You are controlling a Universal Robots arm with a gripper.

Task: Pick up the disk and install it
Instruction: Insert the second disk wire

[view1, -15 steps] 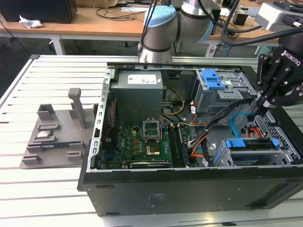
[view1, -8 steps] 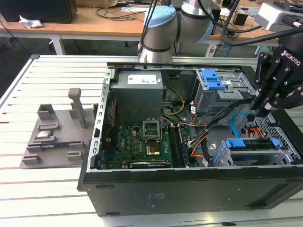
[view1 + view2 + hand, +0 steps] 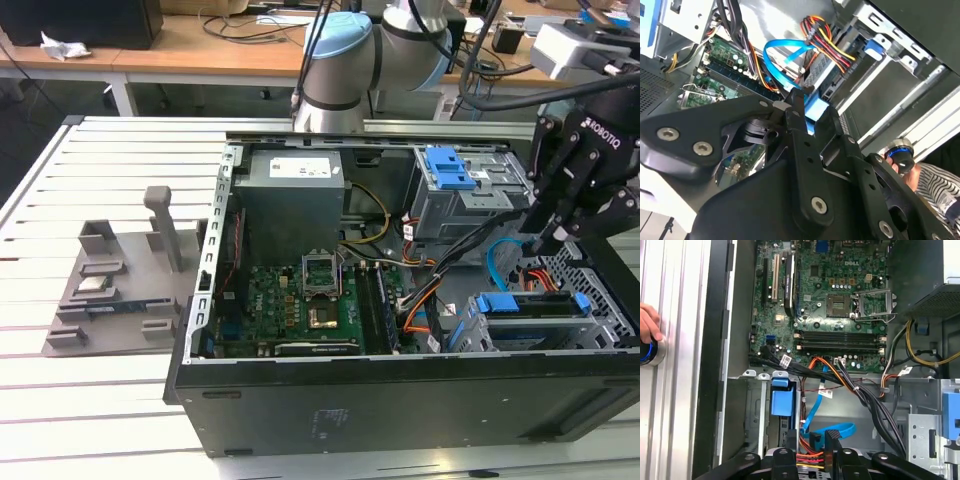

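Observation:
The disk [image 3: 530, 306] stands on edge in the lower drive bay at the exterior view's right of the open computer case [image 3: 400, 400], its blue carrier frame showing along the top. My gripper [image 3: 545, 243] hangs just above and behind it, over the cables. In both wrist views the black fingers [image 3: 795, 107] are apart with nothing between them. Behind the gap I see the blue carrier [image 3: 815, 109]. In the first wrist view my gripper [image 3: 807, 454] is over red, yellow and black wires, close to a blue carrier tab [image 3: 781, 401] in the bay.
A grey power-supply box [image 3: 290, 190], the motherboard [image 3: 300, 300] and an upper drive cage with a blue latch [image 3: 450, 165] lie inside the case. A blue cable [image 3: 500, 262] loops under my gripper. A grey fixture [image 3: 110, 280] sits on the slatted table. A hand [image 3: 647, 325] rests on a blue-lit button [image 3: 651, 354].

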